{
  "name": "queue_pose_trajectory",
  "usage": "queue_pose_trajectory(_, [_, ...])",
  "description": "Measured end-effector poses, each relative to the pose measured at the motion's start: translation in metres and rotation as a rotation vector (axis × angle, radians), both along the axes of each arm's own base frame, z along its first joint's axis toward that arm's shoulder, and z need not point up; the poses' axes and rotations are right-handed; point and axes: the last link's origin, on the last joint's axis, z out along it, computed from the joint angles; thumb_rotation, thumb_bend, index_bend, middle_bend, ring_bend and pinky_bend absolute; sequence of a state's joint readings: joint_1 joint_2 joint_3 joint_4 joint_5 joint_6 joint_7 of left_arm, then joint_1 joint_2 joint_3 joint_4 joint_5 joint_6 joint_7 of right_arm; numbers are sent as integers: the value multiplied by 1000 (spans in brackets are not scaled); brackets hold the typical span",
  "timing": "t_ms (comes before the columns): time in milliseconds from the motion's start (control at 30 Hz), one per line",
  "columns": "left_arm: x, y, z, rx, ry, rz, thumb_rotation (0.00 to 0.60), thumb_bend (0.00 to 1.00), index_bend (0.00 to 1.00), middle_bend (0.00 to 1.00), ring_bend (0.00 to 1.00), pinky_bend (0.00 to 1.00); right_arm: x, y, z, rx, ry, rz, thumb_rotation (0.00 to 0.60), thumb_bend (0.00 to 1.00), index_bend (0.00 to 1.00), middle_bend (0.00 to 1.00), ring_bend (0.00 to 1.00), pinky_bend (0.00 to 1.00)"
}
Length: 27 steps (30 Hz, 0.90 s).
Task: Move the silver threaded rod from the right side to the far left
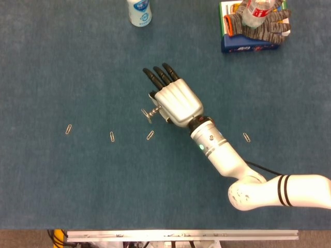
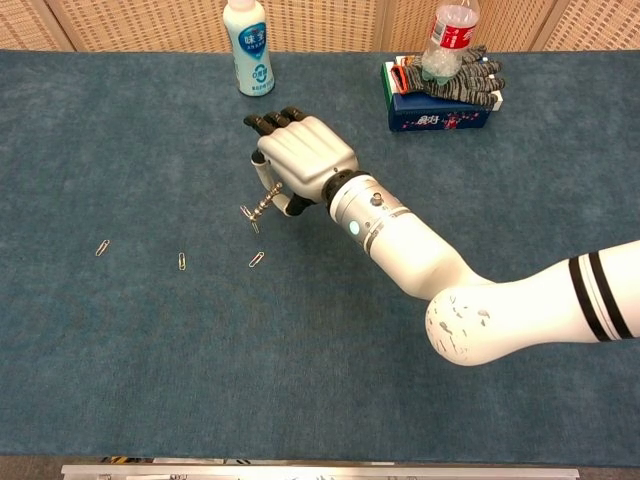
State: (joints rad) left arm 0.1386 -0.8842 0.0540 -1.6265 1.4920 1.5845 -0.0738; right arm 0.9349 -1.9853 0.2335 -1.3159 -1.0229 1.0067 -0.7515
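My right hand (image 1: 173,101) (image 2: 300,165) hovers over the middle of the blue table, back side up. It pinches a rod of small silver balls, whose end with paper clips clinging to it sticks out to the left below the hand. The rod hangs just above and to the right of the nearest paper clip (image 1: 150,135) (image 2: 257,259). My left hand is in neither view.
Three paper clips lie in a row at the left; the other two (image 1: 112,136) (image 1: 68,129) are further left. One more clip (image 1: 247,137) lies right of the arm. A white bottle (image 1: 139,11) stands at the back. A blue box (image 1: 251,45) with gloves and a bottle sits back right.
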Motion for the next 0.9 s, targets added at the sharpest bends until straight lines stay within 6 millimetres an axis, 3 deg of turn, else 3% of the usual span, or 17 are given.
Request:
queue_pose_trajectory(100, [0, -1, 0, 0, 0, 5, 600, 448, 496, 429, 279, 330, -2, -1, -4, -8, 3, 5, 600, 200, 79, 44, 0, 1])
queue_pose_trajectory(167, [0, -2, -1, -1, 1, 7, 600, 448, 496, 429, 279, 330, -4, -2, -4, -19, 3, 3, 600, 162, 10, 42, 0, 1])
queue_pose_trajectory(633, [5, 2, -4, -14, 13, -3, 600, 449, 496, 428, 279, 330, -25, -5, 25, -54, -17, -36, 600, 155, 0, 42, 0, 1])
queue_pose_trajectory(900, [18, 10, -11, -34, 25, -46, 600, 449, 494, 350, 265, 330, -48, 5, 80, -93, -44, -47, 600, 155, 0, 42, 0, 1])
